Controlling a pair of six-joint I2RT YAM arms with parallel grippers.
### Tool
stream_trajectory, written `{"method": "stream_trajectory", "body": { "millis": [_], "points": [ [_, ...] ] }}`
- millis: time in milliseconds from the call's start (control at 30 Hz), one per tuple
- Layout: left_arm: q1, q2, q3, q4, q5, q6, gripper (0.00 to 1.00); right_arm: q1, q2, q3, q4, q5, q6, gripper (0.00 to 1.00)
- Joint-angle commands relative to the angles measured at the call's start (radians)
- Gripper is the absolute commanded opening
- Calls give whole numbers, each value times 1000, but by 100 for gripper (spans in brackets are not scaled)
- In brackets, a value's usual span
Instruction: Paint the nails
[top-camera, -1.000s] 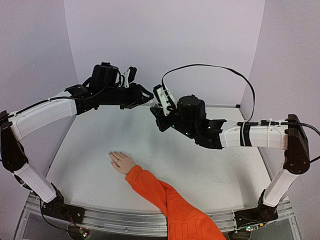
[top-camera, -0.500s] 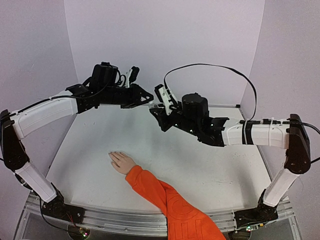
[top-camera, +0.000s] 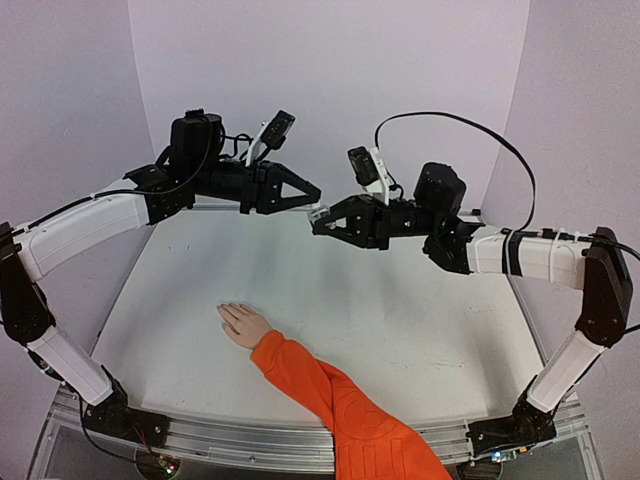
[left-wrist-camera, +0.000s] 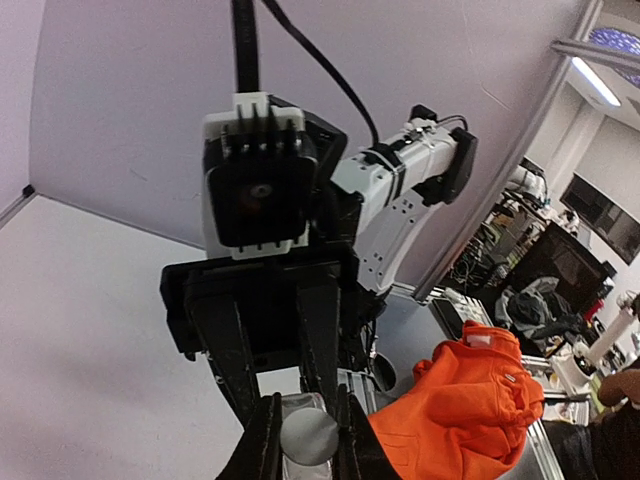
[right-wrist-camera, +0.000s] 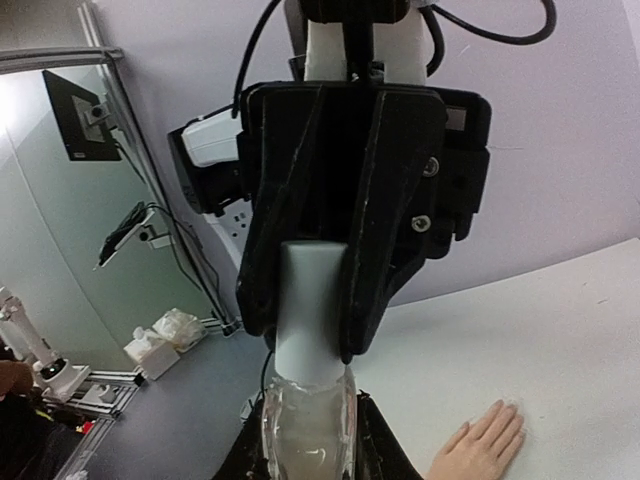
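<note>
Mid-air, left gripper (top-camera: 316, 197) pinches a smooth white cylindrical cap (right-wrist-camera: 310, 300); right gripper (top-camera: 319, 226) clamps the clear glossy bottle (right-wrist-camera: 308, 440).

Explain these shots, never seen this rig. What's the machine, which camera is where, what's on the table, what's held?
Two robot arms are bolted at the near edge of a white table, each ending in a two-finger gripper. The wide picture comes from a fixed camera above and behind them. The other two come from a camera on each wrist, looking along that arm's own fingers. On the table lies a small pale hand in an orange sleeve. The grippers meet in mid-air above the table. The right gripper is shut on a small bottle, and the left gripper is shut on its pale cap.
</note>
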Motion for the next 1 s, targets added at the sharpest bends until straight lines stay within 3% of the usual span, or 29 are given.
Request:
{"method": "stream_trajectory", "body": {
  "millis": [0, 67, 167, 267, 367, 633, 967],
  "points": [
    [-35, 27, 15, -29, 105, 14, 0, 38, -76, 9, 299, -111, 61, 0],
    [-17, 12, 5, -29, 35, -15, 9, 31, -84, -8, 289, -67, 43, 0],
    [30, -32, -49, -33, -130, -114, 43, 22, -112, -12, 75, 90, -134, 0],
    [62, -98, -119, -55, -266, -241, 65, 24, -126, 5, -158, 384, -294, 0],
    [62, -150, -172, -67, -363, -337, 78, 33, -108, 9, -244, 676, -363, 0],
    [61, -143, -166, -69, -519, -475, 79, 178, -7, 71, -260, 1153, -517, 0],
    [54, -57, -92, -70, -593, -460, 51, 253, 80, 133, -275, 1266, -568, 0]
  ]
}}
